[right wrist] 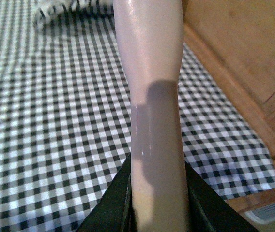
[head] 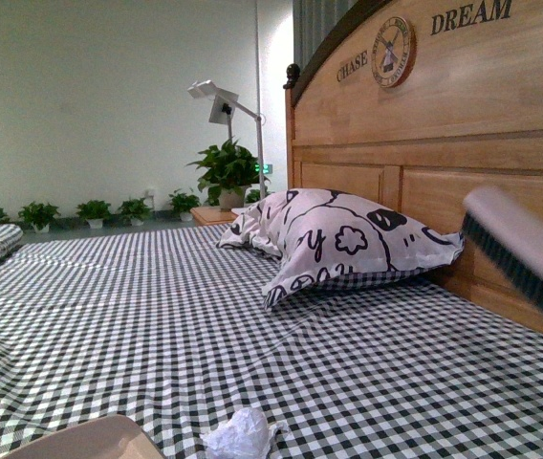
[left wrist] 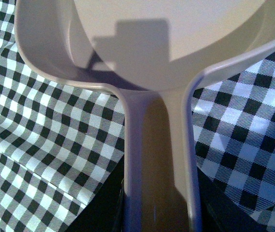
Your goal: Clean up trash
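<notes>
I see the trash on the checked sheet at the near edge of my front view, just beside the dustpan corner to its left. My left gripper pinches the dustpan handle; my right gripper pinches the brush handle, bristles raised beside the headboard. Open sheet runs from the trash to the pillow; the headboard bounds the right.
</notes>
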`<move>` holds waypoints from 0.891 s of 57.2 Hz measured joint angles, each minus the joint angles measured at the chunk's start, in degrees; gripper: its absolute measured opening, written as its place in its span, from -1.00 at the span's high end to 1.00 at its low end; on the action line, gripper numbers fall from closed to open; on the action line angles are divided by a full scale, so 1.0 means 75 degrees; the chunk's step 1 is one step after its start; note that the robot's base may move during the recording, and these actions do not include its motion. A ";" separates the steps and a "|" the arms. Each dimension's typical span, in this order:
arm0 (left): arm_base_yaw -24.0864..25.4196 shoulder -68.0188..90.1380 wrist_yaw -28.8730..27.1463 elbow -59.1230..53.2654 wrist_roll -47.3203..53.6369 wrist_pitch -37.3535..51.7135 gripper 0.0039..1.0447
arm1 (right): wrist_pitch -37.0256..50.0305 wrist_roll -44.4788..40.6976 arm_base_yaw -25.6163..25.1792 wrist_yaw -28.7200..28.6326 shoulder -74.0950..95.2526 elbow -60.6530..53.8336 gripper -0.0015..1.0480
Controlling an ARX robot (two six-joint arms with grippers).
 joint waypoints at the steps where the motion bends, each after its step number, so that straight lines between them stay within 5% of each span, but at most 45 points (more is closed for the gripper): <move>1: 0.0000 0.0006 -0.0003 0.0000 0.0000 0.0000 0.51 | 0.0090 -0.0058 0.0006 0.0020 0.0318 0.0079 0.61; 40: -0.0006 0.0009 -0.0003 0.0000 0.0000 0.0000 0.51 | 0.1346 -0.0495 0.1358 -0.0096 0.5435 0.2139 0.61; 51: -0.0006 0.0009 -0.0003 0.0000 0.0000 0.0000 0.51 | 0.1370 -0.0539 0.1620 -0.1448 0.5254 0.1816 0.61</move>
